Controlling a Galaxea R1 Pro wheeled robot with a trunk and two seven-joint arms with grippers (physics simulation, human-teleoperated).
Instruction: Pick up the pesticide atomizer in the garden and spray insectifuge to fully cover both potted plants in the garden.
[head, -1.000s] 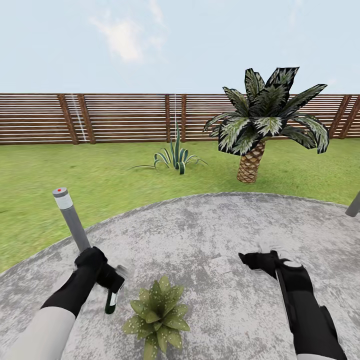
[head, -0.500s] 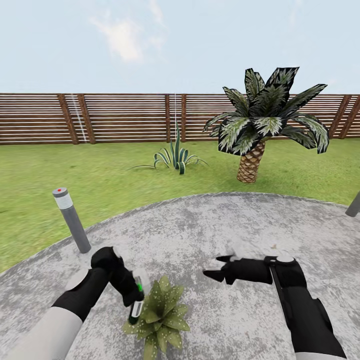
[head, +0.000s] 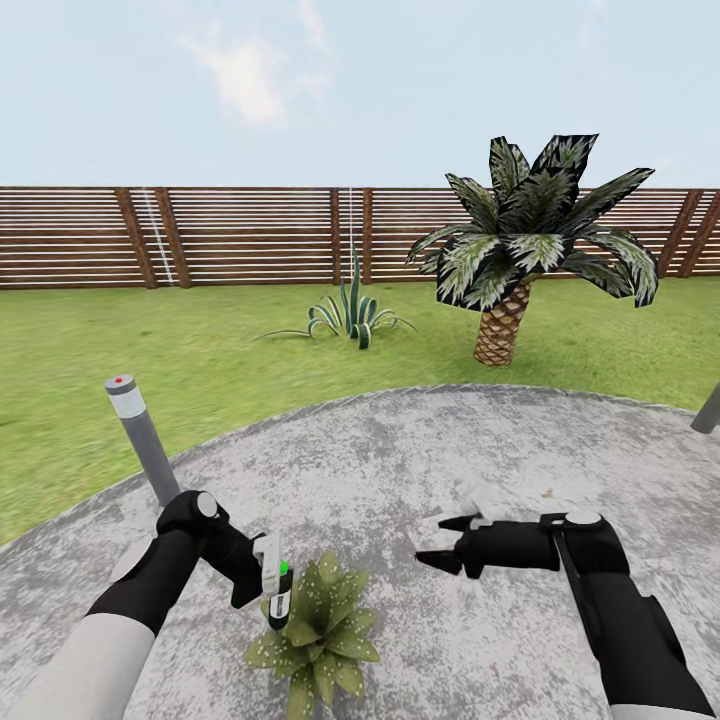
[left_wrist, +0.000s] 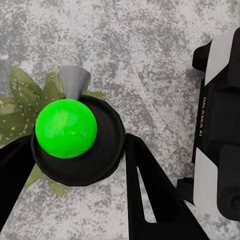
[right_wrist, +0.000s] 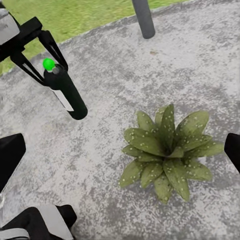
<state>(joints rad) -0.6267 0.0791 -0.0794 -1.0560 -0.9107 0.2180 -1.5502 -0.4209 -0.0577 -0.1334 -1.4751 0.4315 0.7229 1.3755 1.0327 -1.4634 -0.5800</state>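
My left gripper (head: 266, 583) is shut on the pesticide atomizer (head: 278, 597), a dark bottle with a green knob and a grey nozzle, hanging close over the left edge of a potted plant (head: 317, 627). The left wrist view looks down on the atomizer's green top (left_wrist: 66, 128), with leaves beneath it. The plant is a low green rosette dotted with whitish specks (right_wrist: 165, 145), standing on the round grey patio (head: 420, 460). My right gripper (head: 431, 540) is open, held above the patio to the plant's upper right. Its wrist view takes in the plant (right_wrist: 167, 150), the atomizer (right_wrist: 66, 92) and the left gripper (right_wrist: 47, 60).
A grey bollard lamp (head: 143, 442) with a red dot stands at the patio's left rim, and another post (head: 707, 410) at the right edge. Beyond lie green lawn (head: 150, 350), a spiky agave (head: 350, 315), a palm (head: 520, 250) and the brown slatted fence (head: 220, 235).
My left arm has carried the atomizer rightward from beside the bollard to the plant's edge. My right gripper has swung left toward the plant. The camera has not moved.
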